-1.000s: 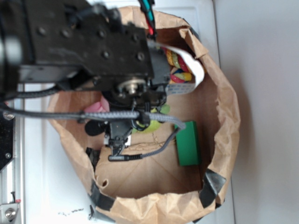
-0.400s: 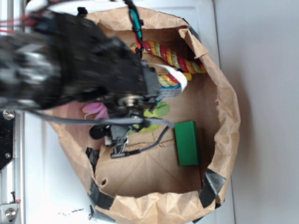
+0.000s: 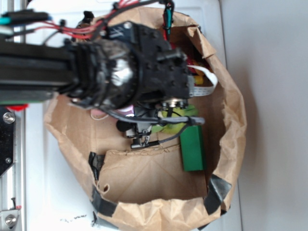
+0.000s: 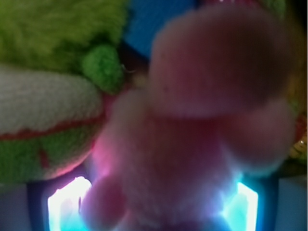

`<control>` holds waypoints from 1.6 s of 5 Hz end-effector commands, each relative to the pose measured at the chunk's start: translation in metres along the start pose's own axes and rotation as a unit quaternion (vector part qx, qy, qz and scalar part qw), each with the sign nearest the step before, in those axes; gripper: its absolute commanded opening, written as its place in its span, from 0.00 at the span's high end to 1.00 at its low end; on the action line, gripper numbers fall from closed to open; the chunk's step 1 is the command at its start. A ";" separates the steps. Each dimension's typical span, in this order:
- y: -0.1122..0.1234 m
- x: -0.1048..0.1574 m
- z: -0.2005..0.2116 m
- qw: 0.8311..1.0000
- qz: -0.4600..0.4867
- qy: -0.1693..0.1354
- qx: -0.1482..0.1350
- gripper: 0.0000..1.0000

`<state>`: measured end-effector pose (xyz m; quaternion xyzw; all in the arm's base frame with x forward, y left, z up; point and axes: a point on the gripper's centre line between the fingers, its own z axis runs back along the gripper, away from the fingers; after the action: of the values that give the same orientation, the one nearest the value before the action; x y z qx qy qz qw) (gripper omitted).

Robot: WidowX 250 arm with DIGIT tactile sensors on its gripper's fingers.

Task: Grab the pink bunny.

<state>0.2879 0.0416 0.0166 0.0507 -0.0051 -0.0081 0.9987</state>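
Paper bag (image 3: 230, 120): large brown bag lying on a white surface (image 3: 43, 192), mouth rolled down into a thick crumpled rim, dark tape patches at the lower corners. It is the only container in view, and everything below sits inside it.

Robot arm (image 3: 110, 72): black, reaching in from the left over the upper half of the bag and hiding much of the floor. Red wires run along its top.

Bag floor: creased brown paper, bare in the lower half.

Green block (image 3: 193, 149): flat rectangular piece lying on the bag floor at right centre, long side running up and down the exterior view, just beside the green plush.

Green plush (image 4: 48, 91): fuzzy bright green toy with a white band and a red stitched line. In the wrist view it fills the left side and presses against the pink bunny. In the exterior view only a yellow-green patch shows under the wrist.

Pink bunny (image 4: 192, 134): soft pink fuzz, blurred by closeness, filling the middle and right of the wrist view. From outside only a pink sliver shows at the arm's lower edge, inside the bag at left centre.

Gripper (image 3: 137, 137): lowered into the bag. Pale lit finger pads (image 4: 65, 207) sit on either side of the bunny's lower part. Whether they are clamped on it cannot be judged.
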 end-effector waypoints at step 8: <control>0.009 0.012 0.180 0.984 0.046 -0.156 -0.076 1.00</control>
<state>0.2966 0.0279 0.1802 -0.0308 -0.1365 0.0267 0.9898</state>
